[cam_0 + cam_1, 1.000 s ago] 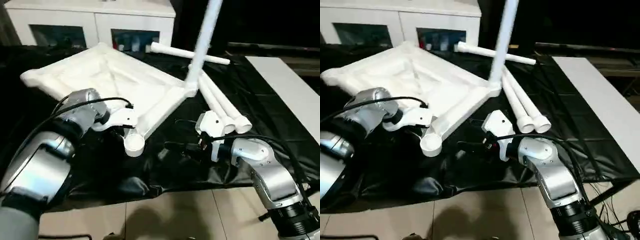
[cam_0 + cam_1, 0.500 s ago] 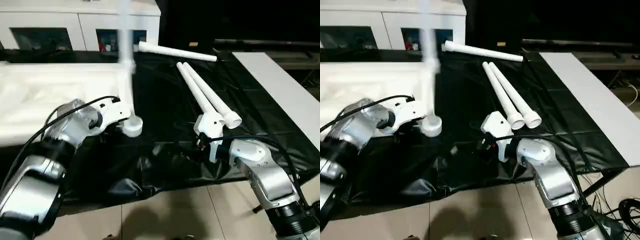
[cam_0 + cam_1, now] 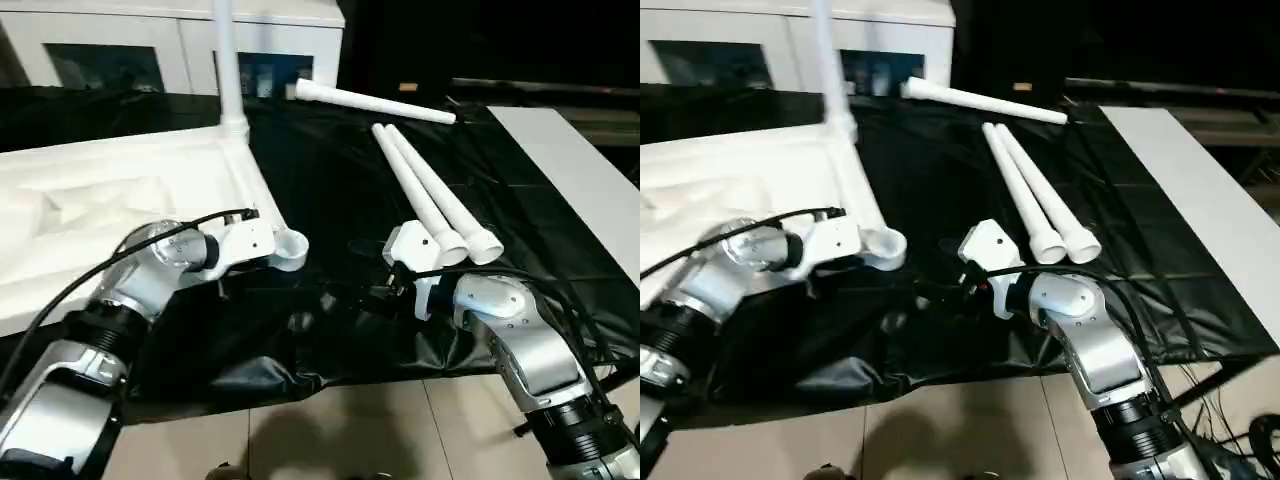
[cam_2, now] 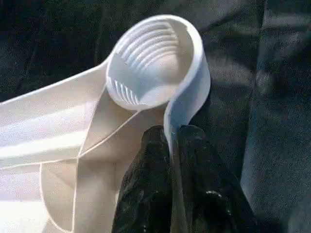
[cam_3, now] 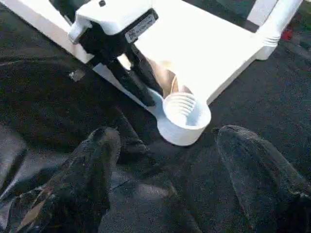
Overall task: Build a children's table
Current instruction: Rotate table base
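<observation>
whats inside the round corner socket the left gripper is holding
Nothing is fitted in the corner socket: it is hollow, with spiral thread ridges on its inner wall. The left gripper pinches the rim wall beside it, covering that stretch.

Head pair looking forward and down from above, well back. Wrist views close in, each along own fingers; both sharing the corner socket [image 5: 183,116] seen mid-frame from the head.

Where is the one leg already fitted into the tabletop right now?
In the left eye view the fitted leg stands upright in the tabletop's far corner socket, in front of the white cabinet, left of three loose legs.
</observation>
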Motion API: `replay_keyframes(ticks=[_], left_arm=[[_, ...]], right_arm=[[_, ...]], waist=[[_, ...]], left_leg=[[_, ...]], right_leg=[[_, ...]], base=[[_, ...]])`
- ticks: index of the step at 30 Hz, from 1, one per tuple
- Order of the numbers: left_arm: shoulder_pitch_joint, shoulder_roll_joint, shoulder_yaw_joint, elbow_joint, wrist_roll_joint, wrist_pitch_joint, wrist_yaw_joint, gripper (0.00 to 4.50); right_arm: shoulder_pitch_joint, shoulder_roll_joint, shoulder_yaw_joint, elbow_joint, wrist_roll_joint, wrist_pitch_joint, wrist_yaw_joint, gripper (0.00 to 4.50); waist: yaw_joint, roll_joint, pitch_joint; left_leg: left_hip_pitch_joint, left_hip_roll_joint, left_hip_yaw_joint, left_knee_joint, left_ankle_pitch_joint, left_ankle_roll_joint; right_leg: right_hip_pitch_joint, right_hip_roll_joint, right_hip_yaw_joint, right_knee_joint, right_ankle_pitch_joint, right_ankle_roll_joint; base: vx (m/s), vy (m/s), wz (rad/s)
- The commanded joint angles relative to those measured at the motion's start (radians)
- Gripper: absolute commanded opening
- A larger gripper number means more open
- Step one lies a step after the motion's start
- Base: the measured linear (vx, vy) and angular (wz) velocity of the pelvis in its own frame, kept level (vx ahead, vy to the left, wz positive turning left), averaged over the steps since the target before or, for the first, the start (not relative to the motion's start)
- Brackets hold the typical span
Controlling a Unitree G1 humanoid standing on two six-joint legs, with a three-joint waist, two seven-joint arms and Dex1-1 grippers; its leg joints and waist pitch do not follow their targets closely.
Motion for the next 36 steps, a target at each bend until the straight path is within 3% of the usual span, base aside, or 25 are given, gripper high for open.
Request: replay_keyframes(ticks=[1,8,10,13,15,16,17,19,20,21,22,23,24,25,26,27,28,29,30,31,32,33,34,35,36], left_arm=[[-0.005,-0.016,0.04,-0.06,-0.049,0.004,0.019,0.8],[0.039,-0.025,0.144,-0.162,-0.135,0.024,0.099,1.43],[0.065,-0.053,0.233,-0.221,-0.196,0.048,0.174,1.5],[0.125,-0.171,0.431,-0.388,-0.309,0.181,0.397,1.68],[0.241,-0.311,0.548,-0.564,-0.34,0.23,0.613,1.68],[0.241,-0.311,0.548,-0.564,-0.34,0.23,0.613,1.68],[0.325,-0.412,0.586,-0.649,-0.361,0.299,0.706,1.68],[0.355,-0.443,0.588,-0.667,-0.335,0.298,0.752,1.68],[0.404,-0.466,0.547,-0.687,-0.267,0.26,0.791,1.68],[0.404,-0.466,0.547,-0.687,-0.267,0.26,0.791,1.68],[0.422,-0.47,0.514,-0.695,-0.23,0.247,0.803,1.68],[0.421,-0.473,0.505,-0.701,-0.224,0.253,0.807,1.68],[0.421,-0.474,0.501,-0.704,-0.221,0.256,0.809,1.68],[0.419,-0.477,0.492,-0.711,-0.218,0.264,0.815,1.68],[0.408,-0.479,0.474,-0.721,-0.194,0.298,0.841,1.68],[0.403,-0.474,0.464,-0.724,-0.183,0.307,0.85,1.68],[0.4,-0.471,0.454,-0.733,-0.169,0.33,0.866,1.68],[0.398,-0.466,0.447,-0.737,-0.155,0.339,0.88,1.68],[0.395,-0.474,0.457,-0.739,-0.165,0.352,0.892,1.68],[0.394,-0.471,0.454,-0.746,-0.158,0.364,0.894,1.68],[0.393,-0.471,0.458,-0.754,-0.17,0.359,0.885,1.68],[0.393,-0.473,0.46,-0.764,-0.173,0.37,0.884,1.68],[0.393,-0.476,0.466,-0.777,-0.183,0.385,0.879,1.68],[0.396,-0.472,0.468,-0.784,-0.212,0.389,0.851,1.68],[0.396,-0.472,0.468,-0.784,-0.212,0.389,0.851,1.68]], right_arm=[[-0.006,0.0,-0.01,-0.002,-0.001,-0.009,-0.019,3.56],[0.014,0.053,-0.056,-0.047,0.032,0.016,-0.084,3.56],[0.018,0.08,-0.089,-0.064,0.045,0.035,-0.137,3.56],[0.004,0.158,-0.174,-0.057,0.024,0.117,-0.341,3.56],[0.02,0.215,-0.23,-0.065,-0.015,0.131,-0.488,3.56],[0.02,0.215,-0.23,-0.065,-0.015,0.131,-0.488,3.56],[0.039,0.204,-0.204,-0.049,-0.069,0.115,-0.511,3.56],[0.044,0.202,-0.196,-0.039,-0.092,0.107,-0.526,3.56],[0.042,0.212,-0.204,-0.016,-0.098,0.118,-0.56,3.56],[0.042,0.212,-0.204,-0.016,-0.098,0.118,-0.56,3.56],[0.036,0.22,-0.213,-0.001,-0.095,0.122,-0.581,3.56],[0.032,0.221,-0.214,0.004,-0.094,0.123,-0.586,3.56],[0.03,0.222,-0.214,0.006,-0.093,0.124,-0.589,3.56],[0.024,0.223,-0.215,0.012,-0.091,0.126,-0.591,3.56],[0.005,0.226,-0.213,0.033,-0.099,0.128,-0.608,3.56],[-0.004,0.226,-0.21,0.041,-0.108,0.13,-0.617,3.56],[-0.014,0.231,-0.21,0.048,-0.116,0.132,-0.628,3.56],[-0.022,0.231,-0.205,0.052,-0.128,0.144,-0.637,3.56],[-0.023,0.237,-0.209,0.052,-0.125,0.152,-0.641,3.56],[-0.024,0.239,-0.207,0.051,-0.13,0.151,-0.643,3.56],[-0.022,0.235,-0.197,0.045,-0.135,0.158,-0.637,3.56],[-0.018,0.235,-0.19,0.038,-0.13,0.165,-0.627,3.56],[-0.009,0.236,-0.18,0.02,-0.115,0.171,-0.606,3.56],[0.006,0.239,-0.175,-0.006,-0.095,0.152,-0.581,3.56],[0.006,0.239,-0.175,-0.006,-0.095,0.152,-0.581,3.56]], waist=[[-0.001,0.012,-0.072],[-0.006,0.009,-0.069],[-0.009,0.014,-0.071],[-0.014,0.012,-0.071],[-0.017,0.008,-0.069],[-0.022,0.0,-0.068],[-0.02,0.001,-0.068],[-0.026,-0.002,-0.065],[-0.028,-0.008,-0.062],[-0.044,0.019,-0.066],[-0.056,0.028,-0.073],[-0.078,0.051,-0.07],[-0.078,0.051,-0.07],[-0.094,0.045,-0.066],[-0.077,0.03,-0.057],[-0.072,0.024,-0.054],[-0.064,0.02,-0.056],[-0.05,-0.003,-0.051],[-0.042,-0.028,-0.054],[-0.033,-0.052,-0.047],[-0.004,-0.039,-0.053],[-0.001,-0.039,-0.052],[0.005,-0.033,-0.054],[-0.005,-0.004,-0.073],[-0.005,-0.004,-0.073]], left_leg=[[0.007,0.003,0.011,-0.071,-0.25,-0.004],[0.004,0.002,0.01,-0.071,-0.255,-0.004],[0.003,0.002,0.01,-0.071,-0.25,-0.011],[0.004,0.002,0.013,-0.068,-0.25,-0.015],[0.003,0.002,0.012,-0.067,-0.256,-0.016],[0.001,0.006,0.014,-0.067,-0.256,-0.016],[0.004,0.001,0.016,-0.064,-0.266,-0.007],[0.002,0.001,0.015,-0.068,-0.274,-0.008],[-0.022,0.001,-0.019,-0.087,-0.306,0.012],[-0.009,0.031,-0.053,-0.107,-0.377,0.044],[0.015,0.06,-0.08,-0.112,-0.382,0.071],[0.005,0.101,-0.181,-0.142,-0.37,0.205],[0.005,0.101,-0.181,-0.142,-0.37,0.205],[-0.003,0.104,-0.22,-0.15,-0.358,0.273],[-0.038,0.058,-0.227,-0.157,-0.39,0.258],[-0.054,0.04,-0.229,-0.156,-0.4,0.227],[-0.062,0.021,-0.226,-0.144,-0.402,0.185],[-0.081,-0.047,-0.185,-0.055,-0.404,0.084],[-0.03,-0.103,-0.12,0.128,-0.356,0.059],[-0.013,-0.13,0.016,0.271,-0.349,0.139],[-0.041,-0.118,0.004,0.192,-0.32,0.194],[-0.02,-0.115,-0.001,0.156,-0.316,0.207],[0.006,-0.11,-0.005,0.113,-0.268,0.225],[0.057,0.074,-0.12,-0.001,-0.073,0.307],[0.057,0.074,-0.12,-0.001,-0.073,0.307]], right_leg=[[0.056,-0.061,0.037,-0.068,-0.244,-0.17],[0.053,-0.061,0.036,-0.07,-0.285,-0.153],[0.055,-0.058,0.037,-0.066,-0.26,-0.156],[0.052,-0.054,0.036,-0.064,-0.236,-0.18],[0.052,-0.054,0.035,-0.066,-0.261,-0.175],[0.054,-0.054,0.035,-0.067,-0.267,-0.176],[0.049,-0.049,0.034,-0.076,-0.309,-0.141],[0.046,-0.034,0.027,-0.081,-0.311,-0.122],[0.066,-0.028,-0.011,-0.066,-0.289,-0.12],[0.064,-0.02,-0.036,-0.072,-0.297,-0.116],[0.055,-0.019,-0.045,-0.064,-0.237,-0.16],[0.05,-0.01,-0.082,0.01,-0.151,-0.277],[0.05,-0.01,-0.082,0.01,-0.151,-0.277],[0.049,-0.01,-0.083,0.047,-0.194,-0.313],[0.066,-0.026,-0.069,0.057,-0.262,-0.354],[0.074,-0.031,-0.059,0.055,-0.298,-0.357],[0.079,-0.037,-0.052,0.042,-0.347,-0.365],[0.064,-0.065,-0.048,-0.033,-0.54,-0.39],[0.012,-0.113,-0.078,-0.143,-0.711,-0.416],[-0.002,-0.045,-0.027,-0.163,-0.799,-0.369],[0.097,-0.095,0.06,-0.121,-0.655,-0.142],[0.104,-0.108,0.082,-0.135,-0.636,-0.036],[0.104,-0.097,0.084,-0.15,-0.609,0.068],[0.073,-0.057,0.0,-0.091,-0.274,0.272],[0.073,-0.057,0.0,-0.091,-0.274,0.272]], base=[[0.0,0.0,0.0],[0.0,0.0,0.0],[0.0,0.0,0.0],[0.0,0.0,0.0],[0.0,0.0,0.0],[0.0,0.0,0.0],[0.0,0.0,0.0],[0.0,0.0,0.0],[0.0,0.0,0.0],[0.0,0.0,0.0],[0.0,-0.081,0.36],[0.018,-0.12,0.58],[0.018,-0.12,0.58],[-0.003,-0.144,0.56],[-0.013,-0.198,0.52],[-0.013,-0.198,0.52],[-0.037,-0.245,0.6],[-0.093,-0.28,0.7],[-0.093,-0.28,0.7],[-0.086,-0.254,0.38],[-0.008,-0.232,0.13],[-0.008,-0.232,0.13],[-0.007,-0.233,0.39],[-0.033,-0.225,0.28],[-0.033,-0.225,0.28]])
